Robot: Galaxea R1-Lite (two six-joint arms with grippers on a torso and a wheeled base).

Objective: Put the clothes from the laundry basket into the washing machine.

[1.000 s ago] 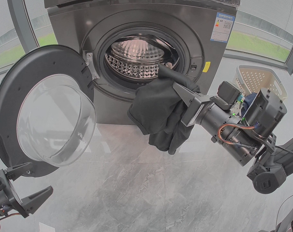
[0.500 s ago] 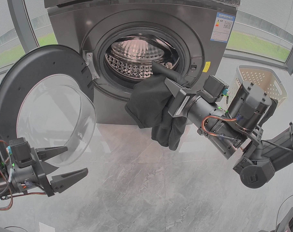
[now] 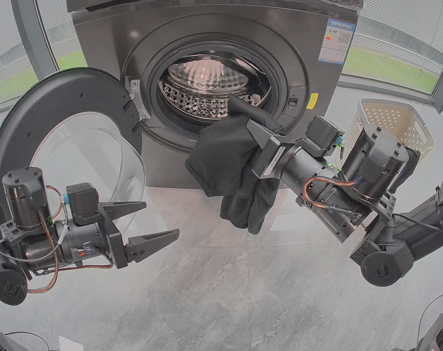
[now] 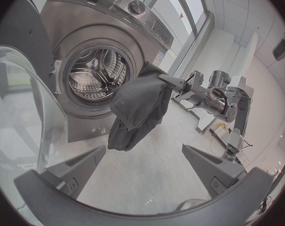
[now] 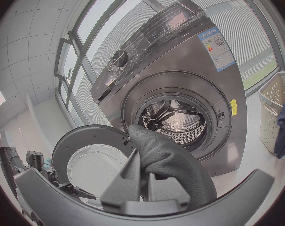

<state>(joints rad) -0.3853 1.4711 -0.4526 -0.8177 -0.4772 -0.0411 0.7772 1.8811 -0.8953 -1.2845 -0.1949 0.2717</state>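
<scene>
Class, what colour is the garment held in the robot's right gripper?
Black or very dark grey; the garment shows best in the head view.

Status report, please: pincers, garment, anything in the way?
Right pincer shut on dark garment, held before open drum. Left pincer open, low beside door. Door swung wide; opening unblocked.
</scene>
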